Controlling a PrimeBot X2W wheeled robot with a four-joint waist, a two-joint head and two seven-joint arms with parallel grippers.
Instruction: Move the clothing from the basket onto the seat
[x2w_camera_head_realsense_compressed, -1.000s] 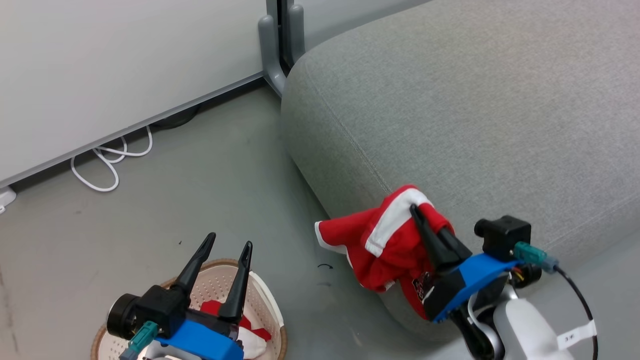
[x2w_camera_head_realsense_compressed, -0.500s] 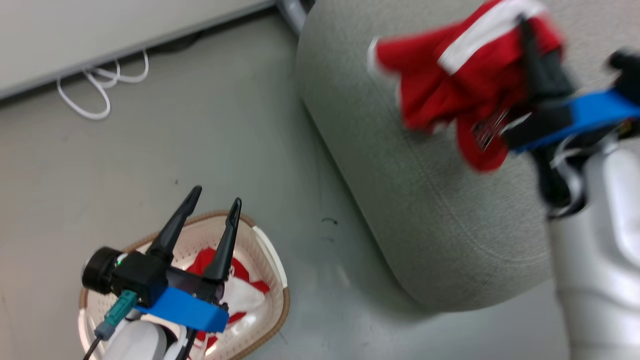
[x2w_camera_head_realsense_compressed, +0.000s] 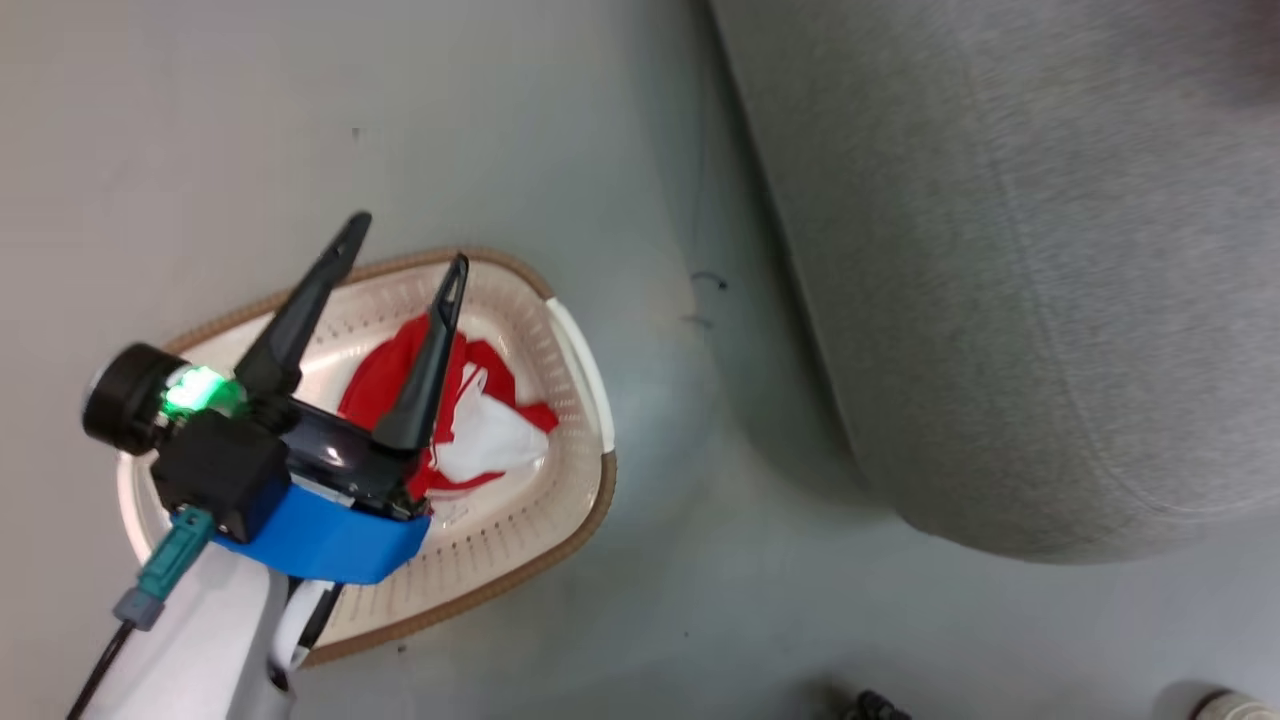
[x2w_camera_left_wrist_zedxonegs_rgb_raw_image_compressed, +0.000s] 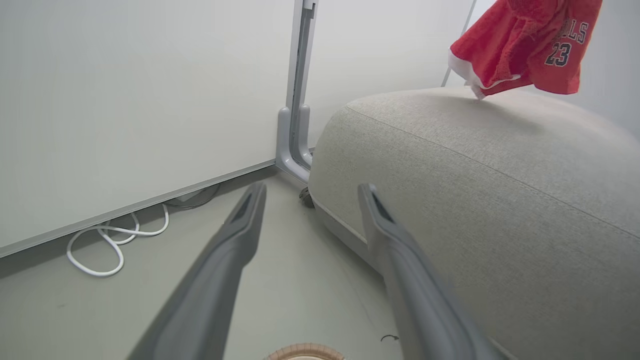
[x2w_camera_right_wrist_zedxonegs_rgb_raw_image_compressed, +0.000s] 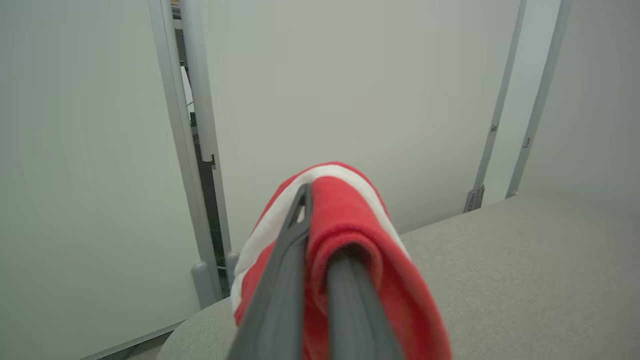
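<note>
head: left gripper (x2w_camera_head_realsense_compressed: 410, 240) wide, empty, over basket (x2w_camera_head_realsense_compressed: 592, 500) holding red clothing (x2w_camera_head_realsense_compressed: 500, 440) | right wrist: right gripper (x2w_camera_right_wrist_zedxonegs_rgb_raw_image_compressed: 325, 225) clamps red garment (x2w_camera_right_wrist_zedxonegs_rgb_raw_image_compressed: 350, 200) | left wrist: garment dangles over seat (x2w_camera_left_wrist_zedxonegs_rgb_raw_image_compressed: 500, 165)

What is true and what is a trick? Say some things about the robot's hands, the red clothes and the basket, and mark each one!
1. The left hand is open over the basket. True.
2. The basket is empty. False: red and white clothing lies in it.
3. The right hand is shut on a red garment. True.
4. The basket stands on the seat. False: it stands on the floor beside the seat.
</note>
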